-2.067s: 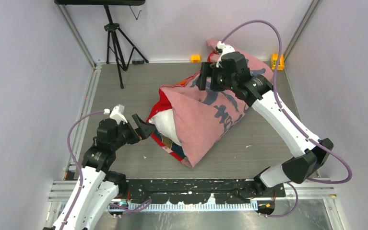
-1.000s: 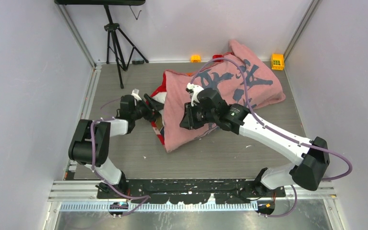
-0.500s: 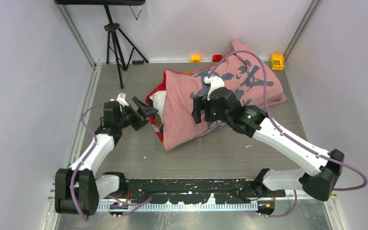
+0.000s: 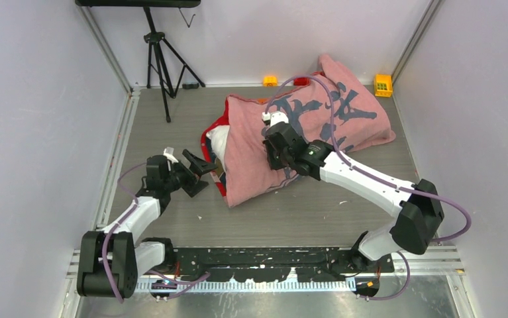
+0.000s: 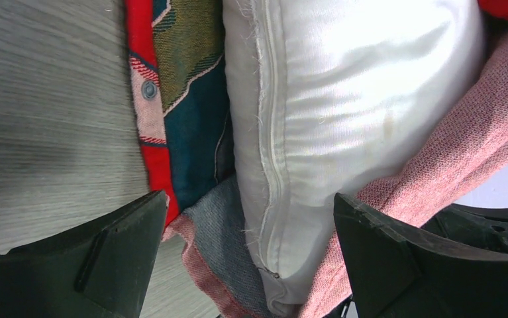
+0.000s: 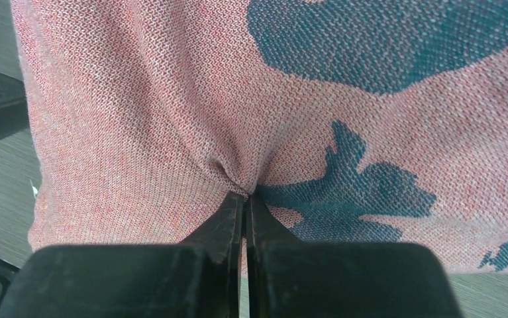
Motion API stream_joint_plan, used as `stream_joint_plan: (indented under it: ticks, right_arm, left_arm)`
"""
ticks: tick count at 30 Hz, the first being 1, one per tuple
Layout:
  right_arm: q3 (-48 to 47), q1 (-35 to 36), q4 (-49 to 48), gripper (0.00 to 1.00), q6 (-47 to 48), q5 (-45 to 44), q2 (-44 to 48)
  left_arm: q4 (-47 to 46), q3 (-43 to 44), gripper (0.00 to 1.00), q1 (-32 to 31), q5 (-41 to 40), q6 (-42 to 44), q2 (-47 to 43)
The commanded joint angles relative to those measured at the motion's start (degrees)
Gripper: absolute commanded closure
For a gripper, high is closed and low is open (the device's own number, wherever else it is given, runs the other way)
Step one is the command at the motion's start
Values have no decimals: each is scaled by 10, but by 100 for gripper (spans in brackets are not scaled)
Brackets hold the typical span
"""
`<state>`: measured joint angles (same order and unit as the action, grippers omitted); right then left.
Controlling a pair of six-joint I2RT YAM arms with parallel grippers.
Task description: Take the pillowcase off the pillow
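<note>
— Pillowcase (image 4: 317, 122): lying where?
— Across the middle of the tabletop (image 4: 171, 132), slanting toward the far right corner. Pink reverse outward, grey-blue blotches on top. Red printed side peeking out only at the open left end.

— And the pillow (image 4: 218, 140)?
— Inside, mostly covered. White corner poking out of that left opening. Zippered seam plain in the left wrist view, with a red hem and its snap (image 5: 149, 89) just beside.

— Right hand (image 4: 274, 159)?
— Down on the pillowcase, toward its left half. Closed tight, pinching a small pucker of pink cloth between the fingertips.

— Left hand (image 4: 206, 177)?
— Spread wide, holding nothing. Low over the tabletop just left of the opening, aimed at the white corner, with one finger to each side of it in the wrist view. Touching the cloth or not: cannot tell.

— Anything else around?
— Tripod (image 4: 161, 56) at the far left. Yellow block (image 4: 270, 81) by the back wall, near the pillowcase's far edge.
</note>
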<state>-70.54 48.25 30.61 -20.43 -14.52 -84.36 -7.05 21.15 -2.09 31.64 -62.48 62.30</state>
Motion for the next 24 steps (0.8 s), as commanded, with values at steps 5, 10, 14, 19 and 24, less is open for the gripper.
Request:
stream_joint_plan:
  ticks: [5,10,14,19,24]
  right_arm:
    - [57,1,-58,100,-41,-39,86]
    - [88,1,-62,100,-49,-13,113]
    - [93,1,-65,100,-51,-1,114]
    - [92,0,-71,100,-51,8,122]
    - [98,1,-73,98,-50,8,133]
  left_arm:
    - [-107,35,1,-23,36,-21,56]
    - [-155,58,0,-57,26,-47,107]
    - [-209,76,0,-82,7,-91,157]
    - [-316,67,0,-84,-37,-166,212]
    - [-360,108,19,-105,-30,-181,271]
